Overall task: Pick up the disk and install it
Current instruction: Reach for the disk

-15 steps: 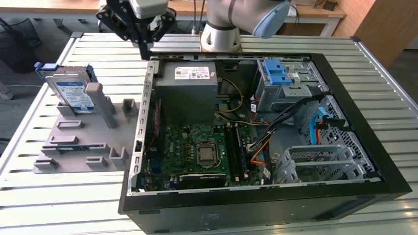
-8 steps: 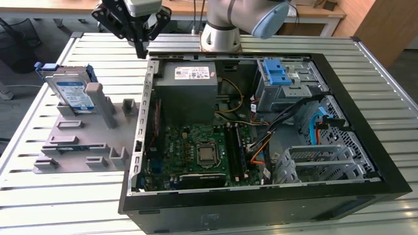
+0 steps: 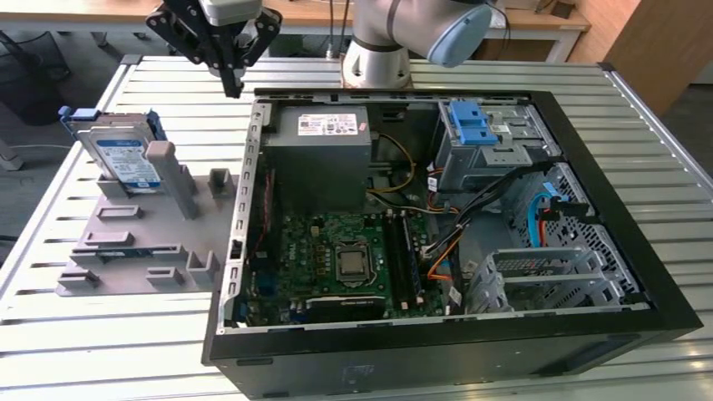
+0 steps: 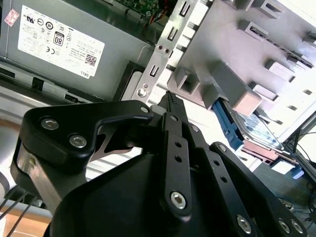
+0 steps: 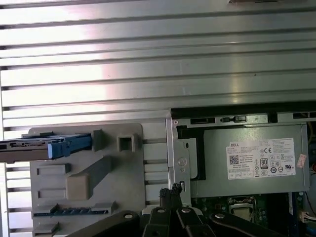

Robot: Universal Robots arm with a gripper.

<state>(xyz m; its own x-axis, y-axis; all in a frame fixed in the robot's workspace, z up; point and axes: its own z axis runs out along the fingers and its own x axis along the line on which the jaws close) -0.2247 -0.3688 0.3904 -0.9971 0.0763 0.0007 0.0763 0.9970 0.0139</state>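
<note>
The disk is a silver drive with a blue-and-white label and a blue frame. It stands on edge in a grey holder on the exterior view's left. In the first wrist view the disk appears edge-on. In the second wrist view the disk sits behind the holder's blocks. My gripper hangs above the table, between the holder and the open computer case, up and to the right of the disk. Its fingers are shut with nothing between them, as the gripper shows in both wrist views.
Inside the case, the grey power supply lies nearest the gripper. The drive cage with its blue latch sits at the back right, with the motherboard in front. The slatted metal table surrounds everything.
</note>
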